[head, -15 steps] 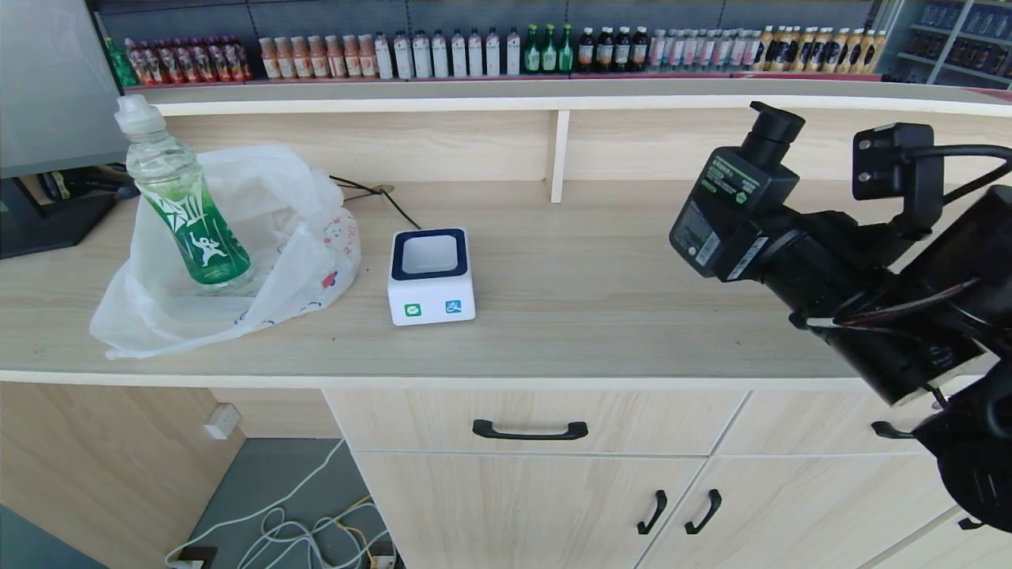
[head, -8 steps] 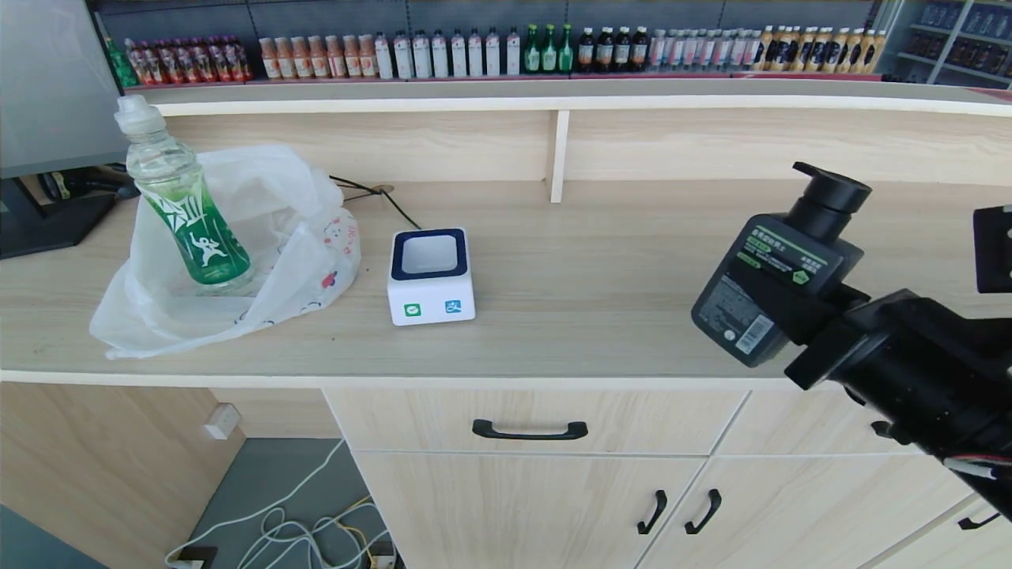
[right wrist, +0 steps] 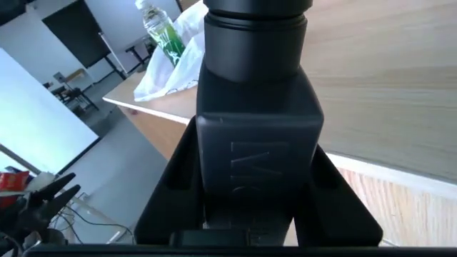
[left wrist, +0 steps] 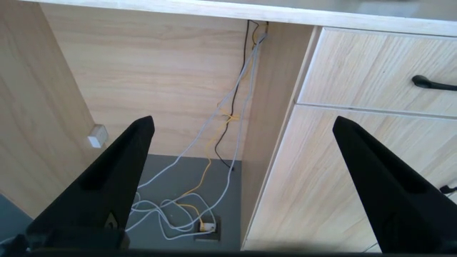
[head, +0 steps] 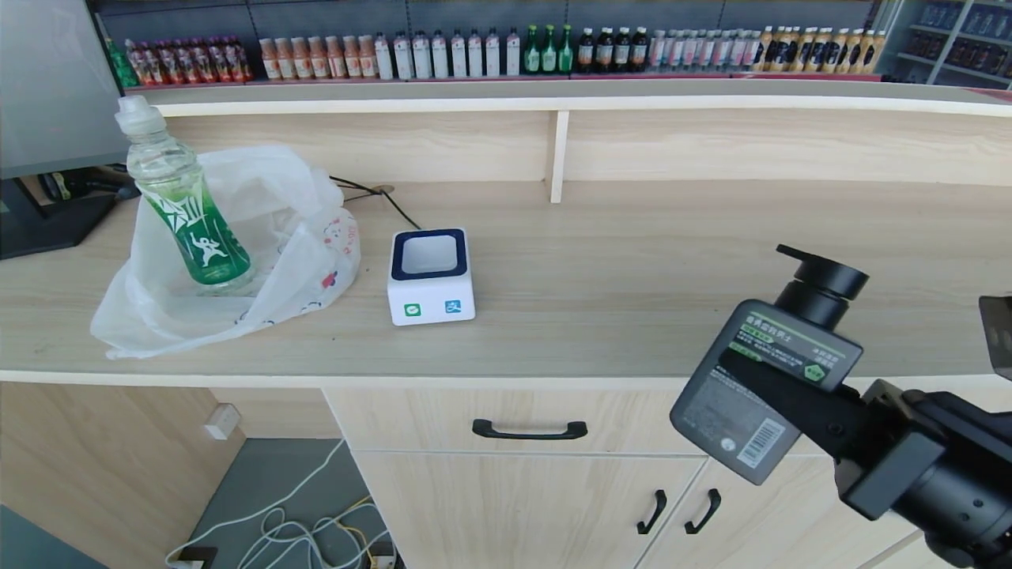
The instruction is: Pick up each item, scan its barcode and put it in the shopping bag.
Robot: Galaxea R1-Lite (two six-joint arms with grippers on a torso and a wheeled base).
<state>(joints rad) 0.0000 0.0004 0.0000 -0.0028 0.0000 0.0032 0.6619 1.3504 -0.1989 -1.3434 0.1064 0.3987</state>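
The dark grey square pump bottle (head: 743,395) hangs tilted at the right end of the light wooden desk (head: 601,261), level with its front edge, clamped in the right hand (head: 779,391). The head view shows the white barcode label (head: 760,444) on its face, while the right wrist view shows a plain side between both fingers (right wrist: 171,178). Well apart to the left stands the white cube scanner (head: 431,276), just beside the white plastic shopping bag (head: 292,237), which holds an upright green-labelled clear drink bottle (head: 190,213). In the left wrist view the left hand (left wrist: 239,185) is spread wide below the desk, facing pale wooden cupboard fronts (left wrist: 371,143) and loose floor cables (left wrist: 178,214).
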